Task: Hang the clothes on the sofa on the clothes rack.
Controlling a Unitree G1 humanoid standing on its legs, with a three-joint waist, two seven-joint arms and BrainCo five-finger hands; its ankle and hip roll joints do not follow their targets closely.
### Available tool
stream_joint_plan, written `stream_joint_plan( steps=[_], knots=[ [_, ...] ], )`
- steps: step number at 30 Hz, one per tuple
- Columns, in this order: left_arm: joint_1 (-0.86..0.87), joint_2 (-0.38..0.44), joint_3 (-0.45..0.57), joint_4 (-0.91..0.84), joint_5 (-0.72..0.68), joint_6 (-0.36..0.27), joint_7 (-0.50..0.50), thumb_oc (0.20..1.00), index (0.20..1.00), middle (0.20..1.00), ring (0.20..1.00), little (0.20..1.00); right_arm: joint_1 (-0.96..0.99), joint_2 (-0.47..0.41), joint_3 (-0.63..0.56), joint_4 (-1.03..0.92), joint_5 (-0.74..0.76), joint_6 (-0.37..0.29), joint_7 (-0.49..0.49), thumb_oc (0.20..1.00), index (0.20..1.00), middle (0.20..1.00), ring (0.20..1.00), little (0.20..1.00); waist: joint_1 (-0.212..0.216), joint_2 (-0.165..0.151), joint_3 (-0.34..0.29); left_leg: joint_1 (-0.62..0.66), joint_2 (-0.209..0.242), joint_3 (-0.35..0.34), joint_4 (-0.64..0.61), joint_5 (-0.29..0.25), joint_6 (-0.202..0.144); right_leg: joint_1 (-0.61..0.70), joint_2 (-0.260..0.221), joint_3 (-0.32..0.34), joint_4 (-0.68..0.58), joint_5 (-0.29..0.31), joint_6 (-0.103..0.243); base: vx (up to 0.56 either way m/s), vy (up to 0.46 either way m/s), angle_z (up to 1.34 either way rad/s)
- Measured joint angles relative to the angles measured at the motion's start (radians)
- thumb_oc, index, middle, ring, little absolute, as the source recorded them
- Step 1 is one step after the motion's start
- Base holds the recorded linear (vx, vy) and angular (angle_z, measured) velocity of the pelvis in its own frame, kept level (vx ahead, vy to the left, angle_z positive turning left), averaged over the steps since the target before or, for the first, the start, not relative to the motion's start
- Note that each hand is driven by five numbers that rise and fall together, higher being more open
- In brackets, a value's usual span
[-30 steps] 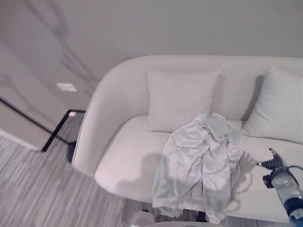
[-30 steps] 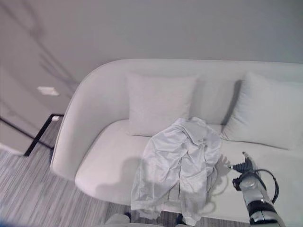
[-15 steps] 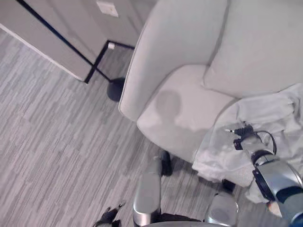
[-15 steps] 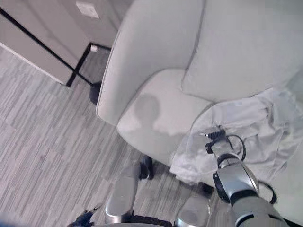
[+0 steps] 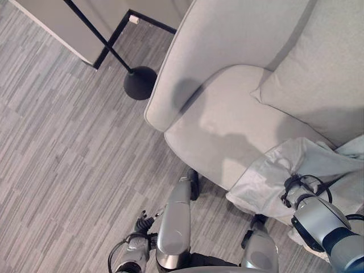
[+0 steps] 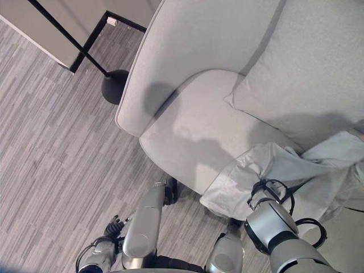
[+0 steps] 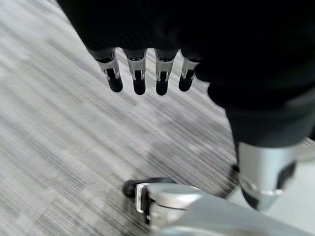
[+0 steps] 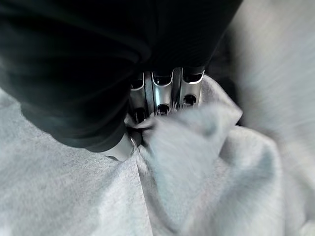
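The garment (image 6: 296, 170) lies on the sofa (image 6: 193, 122), rack base (image 6: 114, 86) to its left.

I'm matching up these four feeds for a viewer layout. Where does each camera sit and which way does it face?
Left eye view: on the head, looking down at the sofa, the garment and the black stand base; both arms show.
Right eye view: beside it, same scene slightly shifted.
Left wrist view: on the left arm, facing the striped floor past the left hand, fingers straight.
Right wrist view: on the right arm, close on the right hand pinching the garment.
Shared: both eye views and the right wrist view show the garment.
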Motion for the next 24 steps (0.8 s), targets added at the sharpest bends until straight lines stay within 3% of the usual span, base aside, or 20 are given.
stream_joint_plan(
  steps=[5, 6, 7, 8, 11, 13, 15, 17, 18, 20, 21, 22, 24],
  knots=[
    [-0.01, 0.017, -0.005, 0.098, 0.012, 0.005, 0.003, 1.0, 1.0, 1.0, 1.0, 1.0, -0.152, -0.041, -0.021, -0.05, -0.002, -0.037, -0.018, 0.2, 0.2, 0.2, 0.2, 0.2, -0.013, 0.001, -0.006, 0.061, -0.003, -0.002, -0.019, -0.005, -0.015, 0.05, -0.002, 0.0, 0.011, 0.0, 0.0, 0.02, 0.01, 0.04],
    [-0.01, 0.017, -0.005, 0.102, 0.012, 0.005, 0.003, 1.0, 1.0, 1.0, 1.0, 1.0, -0.157, -0.04, -0.027, -0.054, -0.001, -0.041, -0.02, 1.0, 1.0, 1.0, 1.0, 1.0, -0.013, 0.002, -0.006, 0.063, -0.003, -0.002, -0.019, -0.005, -0.015, 0.052, -0.002, 0.0, 0.011, 0.0, 0.0, 0.04, 0.009, 0.09],
    [-0.018, 0.021, 0.037, 0.126, 0.012, 0.007, -0.002, 1.0, 1.0, 1.0, 1.0, 1.0, -0.141, -0.058, -0.138, -0.28, 0.027, -0.046, -0.026, 1.0, 1.0, 1.0, 1.0, 1.0, -0.044, -0.005, -0.013, 0.078, -0.002, -0.005, -0.023, -0.006, -0.021, 0.065, 0.002, -0.002, 0.025, 0.001, -0.002, 0.06, 0.008, 0.12],
    [-0.017, 0.024, 0.073, 0.17, 0.012, 0.013, -0.001, 1.0, 1.0, 1.0, 1.0, 1.0, -0.113, -0.054, -0.181, -0.413, 0.041, -0.05, -0.024, 1.0, 1.0, 1.0, 1.0, 1.0, -0.065, -0.004, -0.014, 0.098, -0.003, -0.007, -0.031, -0.005, -0.02, 0.072, 0.001, 0.001, 0.04, 0.003, -0.004, 0.03, -0.005, -0.07],
    [-0.031, 0.06, 0.094, 0.19, 0.011, 0.011, 0.005, 1.0, 1.0, 1.0, 1.0, 1.0, 0.085, -0.04, -0.249, -0.845, -0.012, -0.067, -0.038, 1.0, 1.0, 1.0, 1.0, 1.0, -0.093, -0.051, -0.038, 0.183, -0.024, 0.018, -0.121, 0.029, -0.036, 0.098, -0.013, -0.003, 0.045, 0.021, -0.017, 0.09, 0.054, -0.07],
    [-0.021, 0.061, 0.106, 0.24, 0.008, 0.029, 0.008, 1.0, 1.0, 1.0, 1.0, 1.0, 0.401, -0.146, -0.335, -1.302, -0.164, -0.055, -0.028, 1.0, 1.0, 1.0, 1.0, 1.0, -0.118, -0.078, -0.044, 0.306, -0.063, 0.023, -0.237, 0.065, -0.03, 0.158, -0.03, -0.003, 0.055, 0.067, -0.039, 0.11, 0.079, 0.07],
    [0.03, 0.075, 0.103, 0.27, 0.007, 0.051, 0.009, 1.0, 1.0, 1.0, 1.0, 1.0, 0.576, -0.225, -0.401, -1.358, -0.273, -0.044, -0.013, 1.0, 1.0, 1.0, 1.0, 1.0, -0.156, -0.122, -0.118, 0.427, -0.092, 0.051, -0.384, 0.103, -0.033, 0.191, -0.043, 0.001, 0.054, 0.131, -0.027, 0.12, 0.092, -0.19],
    [0.049, 0.082, 0.11, 0.275, 0.007, 0.064, 0.013, 1.0, 1.0, 1.0, 1.0, 1.0, 0.728, -0.318, -0.417, -1.493, -0.36, -0.063, 0.029, 1.0, 1.0, 1.0, 1.0, 1.0, -0.186, -0.101, -0.175, 0.567, -0.117, 0.057, -0.566, 0.192, -0.011, 0.225, -0.052, 0.0, 0.07, 0.173, 0.007, 0.1, 0.017, -0.12],
    [0.054, 0.088, 0.097, 0.271, 0.007, 0.065, 0.014, 1.0, 1.0, 1.0, 1.0, 1.0, 0.73, -0.314, -0.398, -1.461, -0.386, -0.093, 0.046, 1.0, 1.0, 1.0, 1.0, 1.0, -0.196, -0.085, -0.216, 0.596, -0.116, 0.064, -0.613, 0.194, -0.001, 0.225, -0.053, -0.001, 0.076, 0.155, 0.025, 0.1, -0.011, -0.1],
    [0.049, 0.086, 0.089, 0.259, 0.007, 0.068, 0.013, 1.0, 1.0, 1.0, 1.0, 1.0, 0.709, -0.312, -0.321, -1.334, -0.423, -0.119, 0.079, 1.0, 1.0, 1.0, 1.0, 1.0, -0.194, -0.066, -0.28, 0.618, -0.114, 0.064, -0.643, 0.213, -0.013, 0.229, -0.048, -0.002, 0.066, 0.116, 0.032, 0.06, -0.016, -0.01],
    [0.051, 0.059, 0.049, 0.245, 0.007, 0.069, 0.009, 1.0, 1.0, 1.0, 1.0, 1.0, 0.691, -0.312, -0.273, -1.225, -0.449, -0.13, 0.107, 1.0, 1.0, 1.0, 1.0, 1.0, -0.19, -0.008, -0.309, 0.613, -0.093, 0.059, -0.649, 0.235, -0.043, 0.249, -0.014, -0.003, 0.041, 0.119, 0.035, 0.04, -0.02, 0.0],
    [0.054, 0.028, 0.049, 0.255, 0.008, 0.072, 0.005, 1.0, 1.0, 1.0, 1.0, 1.0, 0.687, -0.308, -0.25, -1.175, -0.462, -0.13, 0.124, 1.0, 1.0, 1.0, 1.0, 1.0, -0.197, 0.039, -0.317, 0.623, -0.074, 0.06, -0.65, 0.245, -0.052, 0.265, 0.007, -0.008, 0.027, 0.114, 0.042, 0.08, -0.025, -0.02],
    [0.049, 0.028, 0.053, 0.297, 0.008, 0.071, 0.002, 1.0, 1.0, 1.0, 1.0, 1.0, 0.658, -0.308, -0.215, -1.154, -0.483, -0.132, 0.132, 1.0, 1.0, 1.0, 1.0, 1.0, -0.197, 0.029, -0.317, 0.634, -0.069, 0.061, -0.666, 0.25, -0.06, 0.269, 0.013, -0.011, 0.025, 0.114, 0.042, 0.06, -0.002, -0.07]
  ],
)
